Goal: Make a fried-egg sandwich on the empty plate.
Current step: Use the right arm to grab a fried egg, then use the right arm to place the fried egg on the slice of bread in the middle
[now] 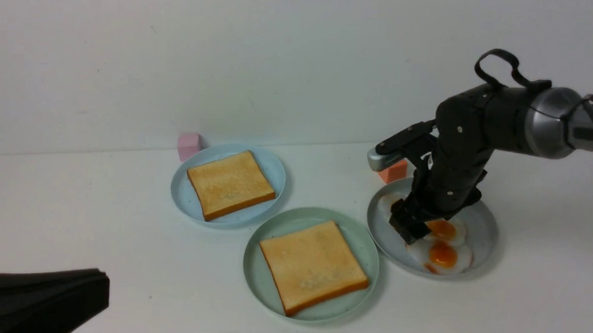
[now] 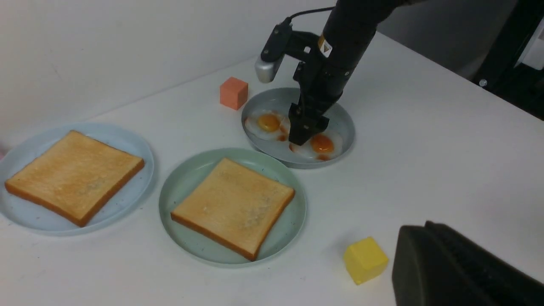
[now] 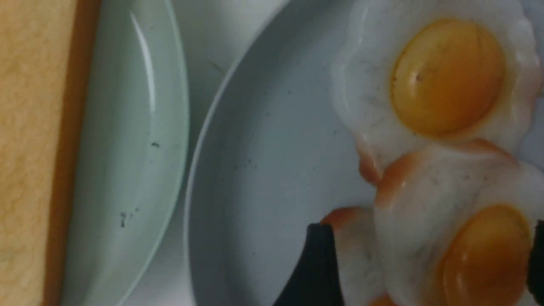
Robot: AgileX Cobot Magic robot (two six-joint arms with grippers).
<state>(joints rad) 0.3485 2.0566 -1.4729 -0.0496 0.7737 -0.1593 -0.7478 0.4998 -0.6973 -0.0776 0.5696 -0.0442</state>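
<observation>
1. Toast slice (image 1: pixel 312 264): square, golden, fine grainy face, darker brown crust. It lay flat on the mint-green plate (image 1: pixel 360 233), which was round, glossy and low-rimmed, with faint dark speckles.
2. The second toast slice (image 1: pixel 230 184), of the same make, lay flat on the light blue plate (image 1: pixel 274 169), farther back and to the left. The two plates sat close but apart.
3. The grey-blue plate (image 1: pixel 483 219) sat right of the mint one, rims near each other with a strip of white table (image 1: pixel 81 203) between. It carried three toy eggs, glossy white with wavy edges browned in patches and domed orange yolks. The second egg (image 3: pixel 429 199) overlapped the edge of the first egg (image 3: pixel 442 76).
4. The right gripper (image 1: pixel 411 234) pointed down into the grey-blue plate. Its black fingers (image 3: pixel 316 263) were spread wide, one on either side of the second egg, and one tip sat at the egg's browned rim. Its grip had not closed.
5. The left gripper (image 2: pixel 459 267), matte black and ribbed, hung high over the table near the yellow cube (image 2: pixel 365 259), with its jaws closed together.
6. A rounded pink block (image 1: pixel 189 144) stood behind the light blue plate, and an orange cube (image 1: pixel 393 172) behind the grey-blue one.
</observation>
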